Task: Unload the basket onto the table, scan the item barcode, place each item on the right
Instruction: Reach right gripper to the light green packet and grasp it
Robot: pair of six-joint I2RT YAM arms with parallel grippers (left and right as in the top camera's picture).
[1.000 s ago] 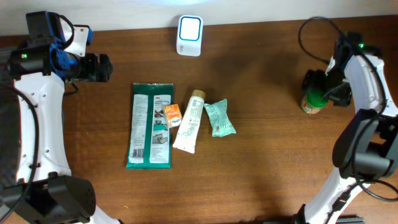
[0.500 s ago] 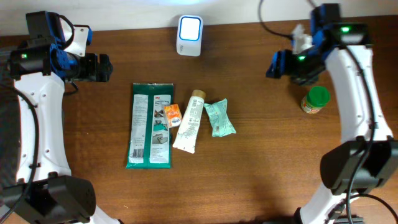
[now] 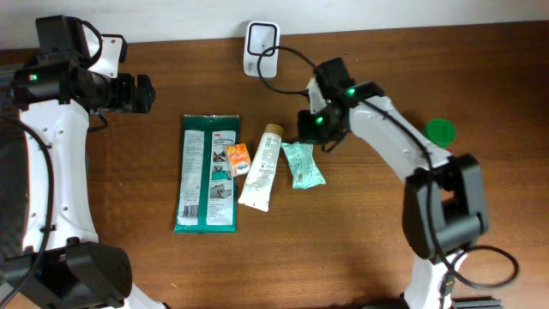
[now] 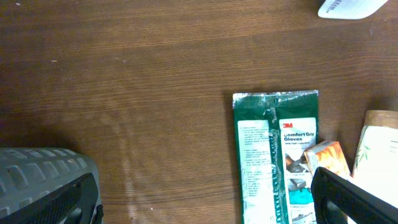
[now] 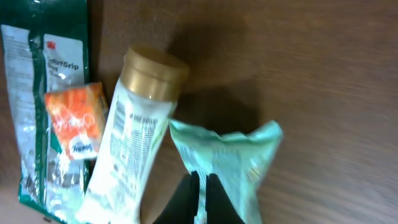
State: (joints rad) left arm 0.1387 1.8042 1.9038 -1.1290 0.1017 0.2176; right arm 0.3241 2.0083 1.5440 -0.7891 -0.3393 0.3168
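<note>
Hovering with right hand clenched at top edge of pale green packet; unclear whether pinching it. Packet lying on desk just beside white tube. Holding left hand released, well apart.

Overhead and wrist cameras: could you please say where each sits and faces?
Overhead: above table, looking straight down; left arm and right arm visible.
Left wrist: on left arm, facing down at glove pack; own fingers at bottom corners.
Right wrist: facing down at mint pouch; shut fingers at bottom.
Shared: gold-capped tube in all three.
</note>
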